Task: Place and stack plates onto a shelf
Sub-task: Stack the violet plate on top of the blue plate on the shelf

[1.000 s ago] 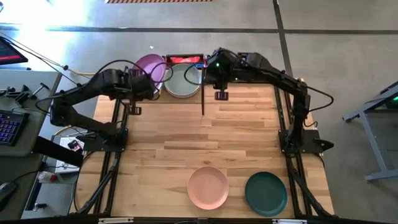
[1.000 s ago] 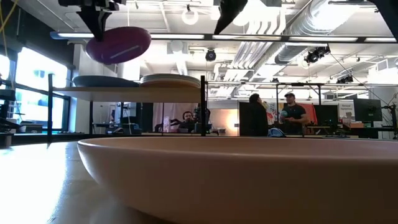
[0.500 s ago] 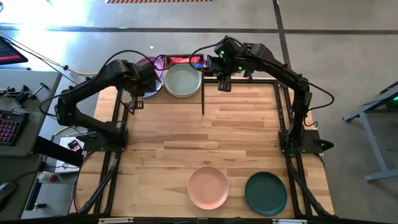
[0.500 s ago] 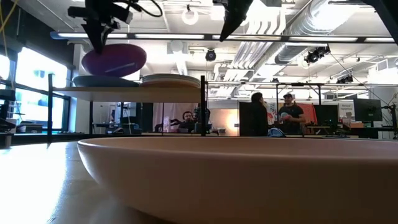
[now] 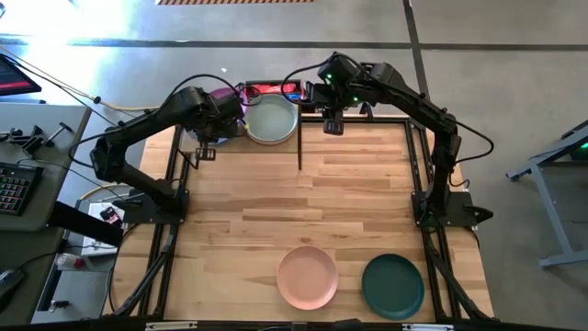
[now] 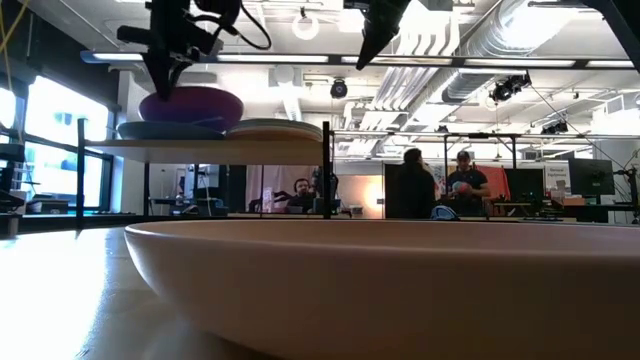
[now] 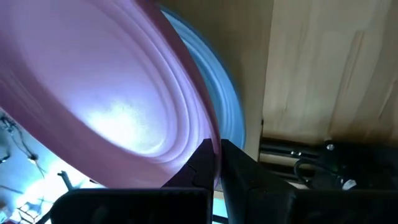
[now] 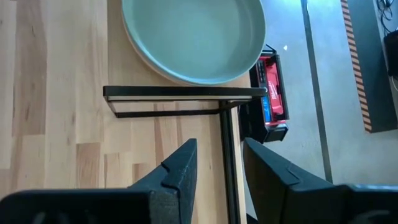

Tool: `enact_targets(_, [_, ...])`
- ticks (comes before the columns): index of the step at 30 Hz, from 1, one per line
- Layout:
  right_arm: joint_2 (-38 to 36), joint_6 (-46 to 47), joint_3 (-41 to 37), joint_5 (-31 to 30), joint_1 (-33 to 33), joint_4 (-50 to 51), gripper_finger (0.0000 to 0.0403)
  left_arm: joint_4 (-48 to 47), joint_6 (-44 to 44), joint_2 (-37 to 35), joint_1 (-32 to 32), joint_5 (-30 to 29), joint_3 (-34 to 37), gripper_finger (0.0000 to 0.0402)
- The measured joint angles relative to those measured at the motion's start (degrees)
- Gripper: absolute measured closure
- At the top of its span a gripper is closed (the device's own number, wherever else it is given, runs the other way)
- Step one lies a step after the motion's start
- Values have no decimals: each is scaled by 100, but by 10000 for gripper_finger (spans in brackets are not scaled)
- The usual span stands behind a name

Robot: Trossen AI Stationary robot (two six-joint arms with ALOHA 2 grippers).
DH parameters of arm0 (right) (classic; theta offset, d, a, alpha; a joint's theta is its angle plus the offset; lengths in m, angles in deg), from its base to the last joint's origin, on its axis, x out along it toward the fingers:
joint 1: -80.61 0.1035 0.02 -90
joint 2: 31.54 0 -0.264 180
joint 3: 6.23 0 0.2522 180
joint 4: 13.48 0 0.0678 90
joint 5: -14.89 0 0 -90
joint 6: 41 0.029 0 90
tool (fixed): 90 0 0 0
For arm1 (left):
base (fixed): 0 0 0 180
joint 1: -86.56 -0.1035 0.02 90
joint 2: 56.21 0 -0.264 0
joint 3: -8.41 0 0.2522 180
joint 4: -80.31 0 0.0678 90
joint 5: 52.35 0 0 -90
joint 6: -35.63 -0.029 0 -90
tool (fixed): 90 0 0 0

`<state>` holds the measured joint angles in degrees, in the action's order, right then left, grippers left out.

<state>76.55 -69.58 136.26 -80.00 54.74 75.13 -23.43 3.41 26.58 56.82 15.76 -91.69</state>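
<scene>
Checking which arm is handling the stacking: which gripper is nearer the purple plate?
Left. The left gripper is shut on the purple plate rim, above the blue plate on the shelf. The right gripper hangs open past the shelf's other end.

Looks like a robotics lab set up in a big open industrial hall. The low view shows a high ceiling with exposed silver ducts point(image 6: 520, 35), pipes and strip lights, plus a ceiling camera point(image 6: 340, 89). Further back there are people point(image 6: 470, 185) standing around desks with monitors point(image 6: 588, 177). From above you get a polished concrete floor point(image 5: 514, 83) with taped lines, and the wooden table point(image 5: 303, 202) sits on a black metal frame. Off to one side there's a workstation with a backlit keyboard point(image 5: 11, 188) and loose cables point(image 5: 69, 87).
</scene>
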Motion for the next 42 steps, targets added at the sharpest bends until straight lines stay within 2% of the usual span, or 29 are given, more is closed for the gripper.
enact_targets(9, [0, 0, 0, 0, 2, 4, 295, -4, 26, -378, -75, -84, 0, 401])
enact_targets(15, [0, 0, 0, 0, 2, 4, 295, -3, 283, -588, -159, 243, 0, 401])
enact_targets(19, [0, 2, 0, 0, 2, 4, 295, 6, 361, -590, -177, 241, 26, 401])
enact_targets(26, [0, 16, -2, 382, 2, 4, 295, -5, 188, -616, -173, 485, 554, 401])
enact_targets(29, [0, 17, -2, 427, 2, 4, 295, -9, 130, -616, -173, 452, 672, 401])
enact_targets(33, [1, 17, -2, 434, 4, 1, 295, -4, 134, -621, -175, 120, 682, 402])
enact_targets(42, [2, 20, -2, 433, 2, -2, 295, -2, -238, -619, -175, 168, 682, 401])
